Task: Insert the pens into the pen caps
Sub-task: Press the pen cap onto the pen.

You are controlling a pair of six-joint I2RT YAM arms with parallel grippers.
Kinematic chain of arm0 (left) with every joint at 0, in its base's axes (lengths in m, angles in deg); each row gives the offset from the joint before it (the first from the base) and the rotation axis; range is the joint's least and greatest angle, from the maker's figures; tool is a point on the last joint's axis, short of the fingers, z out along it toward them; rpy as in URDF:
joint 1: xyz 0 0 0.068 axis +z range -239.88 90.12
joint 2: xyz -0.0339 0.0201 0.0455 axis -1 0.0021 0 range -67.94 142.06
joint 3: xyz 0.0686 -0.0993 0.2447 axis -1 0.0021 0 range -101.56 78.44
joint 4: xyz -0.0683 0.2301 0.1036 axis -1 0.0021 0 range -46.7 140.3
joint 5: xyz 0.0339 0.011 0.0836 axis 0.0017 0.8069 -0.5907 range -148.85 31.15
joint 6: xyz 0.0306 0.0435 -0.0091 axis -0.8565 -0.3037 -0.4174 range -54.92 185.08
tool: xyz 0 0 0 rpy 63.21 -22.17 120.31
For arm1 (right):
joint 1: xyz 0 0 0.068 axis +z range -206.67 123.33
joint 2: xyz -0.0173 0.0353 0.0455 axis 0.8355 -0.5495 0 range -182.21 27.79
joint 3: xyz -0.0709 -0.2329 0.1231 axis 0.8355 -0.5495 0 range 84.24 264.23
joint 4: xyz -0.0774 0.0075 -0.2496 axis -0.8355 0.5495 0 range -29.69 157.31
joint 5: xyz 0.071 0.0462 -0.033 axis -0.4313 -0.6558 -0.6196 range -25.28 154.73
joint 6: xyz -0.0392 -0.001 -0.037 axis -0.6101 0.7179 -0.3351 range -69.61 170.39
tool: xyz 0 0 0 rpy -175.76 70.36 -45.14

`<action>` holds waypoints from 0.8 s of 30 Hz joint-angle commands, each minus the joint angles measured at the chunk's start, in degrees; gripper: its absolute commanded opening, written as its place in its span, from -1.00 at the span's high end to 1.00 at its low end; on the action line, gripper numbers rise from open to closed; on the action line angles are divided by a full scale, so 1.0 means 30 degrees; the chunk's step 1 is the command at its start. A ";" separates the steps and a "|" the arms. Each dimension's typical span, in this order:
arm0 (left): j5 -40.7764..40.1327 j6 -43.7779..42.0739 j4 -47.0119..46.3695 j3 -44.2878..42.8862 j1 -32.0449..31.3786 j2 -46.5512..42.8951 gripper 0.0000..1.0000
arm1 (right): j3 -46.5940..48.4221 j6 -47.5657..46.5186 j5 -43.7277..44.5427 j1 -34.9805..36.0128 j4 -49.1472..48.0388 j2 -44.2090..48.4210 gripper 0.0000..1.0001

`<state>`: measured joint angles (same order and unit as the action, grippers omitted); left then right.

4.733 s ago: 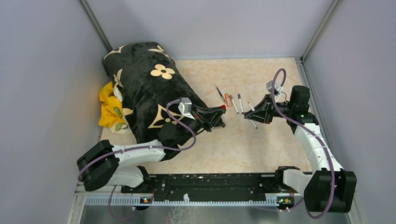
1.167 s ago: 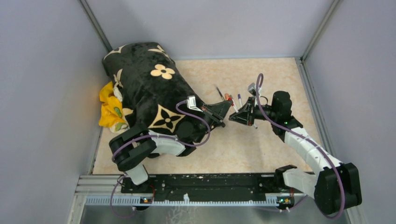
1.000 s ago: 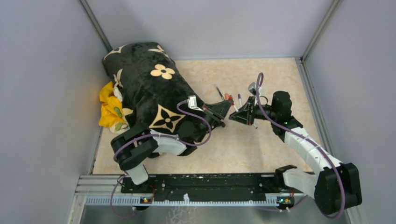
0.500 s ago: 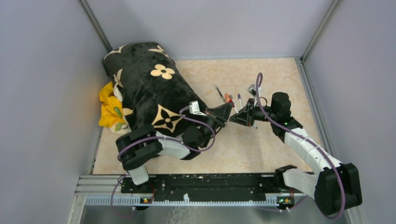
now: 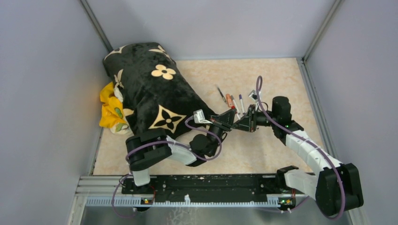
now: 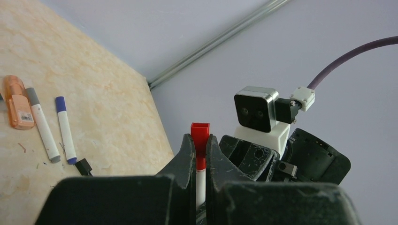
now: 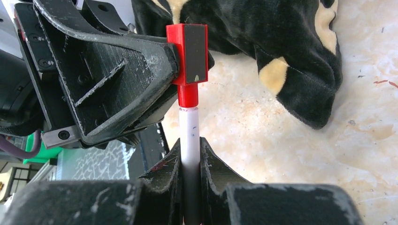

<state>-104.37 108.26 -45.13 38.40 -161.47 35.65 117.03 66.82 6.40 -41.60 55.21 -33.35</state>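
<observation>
- Both arms had closed in since the earlier top view. The left gripper (image 5: 229,117) and right gripper (image 5: 242,123) now met tip to tip over the table (image 5: 272,75), near the front end of the black flowered blanket (image 5: 150,89). Loose pens (image 5: 241,102) lay in a row just behind them.
- Left wrist view: the left fingers were pressed onto a red cap (image 6: 200,135), whose square end poked out past their tips. A white pen (image 6: 201,183) showed between the fingers under it. On the table lay an orange marker (image 6: 17,107), a grey-capped pen (image 6: 41,123), a blue-capped pen (image 6: 65,130) and a small black cap (image 6: 83,166).
- Right wrist view: the right fingers pinched the white pen's barrel. Its end sat in the neck of the red cap, which the left fingers gripped.
</observation>
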 commanded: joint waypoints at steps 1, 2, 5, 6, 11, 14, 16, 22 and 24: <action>0.4991 0.1205 -0.2358 -0.0499 -0.2913 0.0983 1.00 | 0.1032 0.0898 0.1741 -0.0234 -0.4798 0.0407 1.00; 0.4876 0.1213 -0.1561 -0.0535 -0.3001 0.0821 1.00 | 0.1129 0.0529 0.2240 -0.0298 -0.4322 0.0533 1.00; 0.3774 0.1810 0.2694 -0.0810 -0.3333 -0.0173 1.00 | 0.1750 -0.1227 0.5549 -0.0546 -0.1899 0.0625 1.00; 0.3311 0.2047 0.4081 -0.0994 -0.3478 -0.0404 1.00 | 0.1705 -0.1084 0.5679 -0.0739 -0.1935 0.0609 1.00; 0.3406 0.2394 0.4896 -0.1795 -0.3755 0.0048 1.00 | 0.1197 0.0238 0.3652 -0.0892 -0.3605 0.0656 1.00; 0.3926 0.2110 0.5395 -0.2280 -0.3835 0.0156 1.00 | 0.1440 -0.0487 0.4428 -0.0929 -0.2745 0.0728 1.00; 0.4028 0.1658 0.6193 -0.2460 -0.3901 0.0043 1.00 | 0.1127 0.1195 0.2818 -0.1611 -0.4389 0.0624 1.00; 0.5653 0.0449 0.4251 -0.1771 -0.3909 0.0466 1.00 | -0.0709 0.7441 -0.0893 -0.2801 -1.1922 0.0452 1.00; 0.6336 0.0631 0.3413 -0.1577 -0.3931 0.0811 1.00 | -0.0881 0.7739 -0.0266 -0.3165 -1.2035 0.0529 1.00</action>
<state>-107.93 108.46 -35.66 31.61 -164.14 34.38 111.44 82.29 -3.76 -48.94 38.01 -31.91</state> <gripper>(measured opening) 0.041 0.096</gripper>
